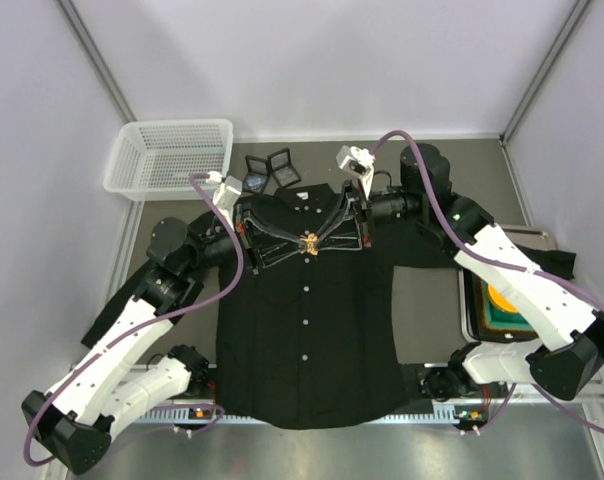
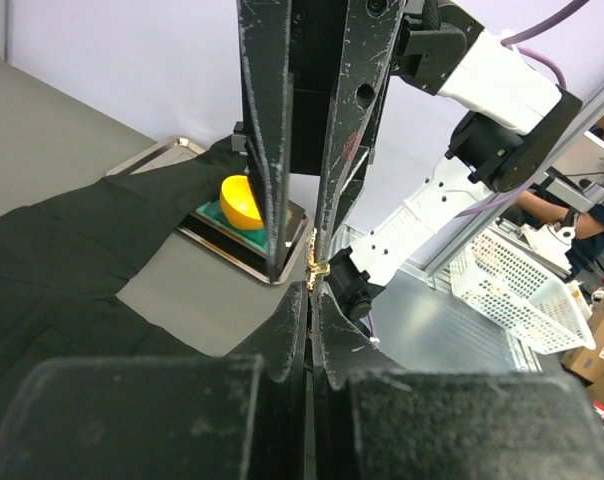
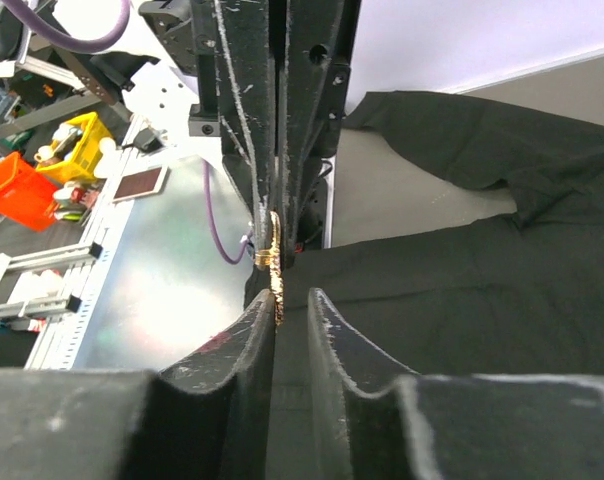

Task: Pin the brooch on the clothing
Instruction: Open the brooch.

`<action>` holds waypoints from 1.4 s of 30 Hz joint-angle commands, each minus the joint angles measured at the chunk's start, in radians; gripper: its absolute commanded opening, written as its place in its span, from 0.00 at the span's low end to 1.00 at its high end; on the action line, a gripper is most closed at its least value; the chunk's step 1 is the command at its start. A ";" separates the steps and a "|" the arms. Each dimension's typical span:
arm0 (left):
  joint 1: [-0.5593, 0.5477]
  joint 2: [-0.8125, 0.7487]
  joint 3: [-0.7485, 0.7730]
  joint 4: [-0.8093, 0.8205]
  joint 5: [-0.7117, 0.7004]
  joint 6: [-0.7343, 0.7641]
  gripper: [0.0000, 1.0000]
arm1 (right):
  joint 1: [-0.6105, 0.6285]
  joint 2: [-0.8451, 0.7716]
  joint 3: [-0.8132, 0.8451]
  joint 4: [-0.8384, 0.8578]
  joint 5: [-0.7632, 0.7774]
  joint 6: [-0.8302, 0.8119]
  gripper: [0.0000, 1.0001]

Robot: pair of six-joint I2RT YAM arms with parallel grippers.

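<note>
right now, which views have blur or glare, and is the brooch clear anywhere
top external: evenly lit and sharp, small gold brooch clear against the black button-up shirt; left wrist: near black tool fingers out of focus, brooch a mere gold sliver; right wrist: likewise, with glare on the metal tabletop

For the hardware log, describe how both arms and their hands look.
The left arm and right arm have white link shells with black joints. A purple cable runs along each. The left hand and right hand have long black fingers scuffed with pale scratches.
</note>
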 commanded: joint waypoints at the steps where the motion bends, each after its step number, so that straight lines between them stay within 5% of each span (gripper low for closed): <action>1: 0.005 -0.002 -0.014 0.072 0.021 -0.008 0.00 | 0.024 -0.001 0.039 0.048 -0.028 0.003 0.10; 4: 0.005 -0.003 -0.019 0.056 0.021 0.008 0.00 | 0.025 0.000 0.040 0.050 -0.022 0.000 0.00; 11: 0.005 -0.013 -0.019 -0.018 0.027 0.063 0.00 | 0.028 0.000 0.048 0.048 -0.011 0.006 0.00; 17: 0.053 -0.016 0.027 -0.156 -0.005 0.118 0.32 | 0.028 -0.023 -0.050 0.181 0.035 0.150 0.00; 27: 0.144 -0.020 0.079 -0.194 0.147 0.134 0.46 | 0.028 -0.013 -0.119 0.319 0.078 0.295 0.00; 33: 0.159 0.131 0.288 -0.533 0.006 0.193 0.54 | 0.028 -0.007 -0.159 0.390 0.122 0.353 0.00; 37: 0.167 0.116 0.271 -0.465 0.114 0.189 0.57 | 0.027 0.003 -0.190 0.456 0.132 0.413 0.00; 42: 0.190 0.090 0.162 -0.207 0.273 0.063 0.48 | 0.027 0.010 -0.197 0.504 0.133 0.465 0.00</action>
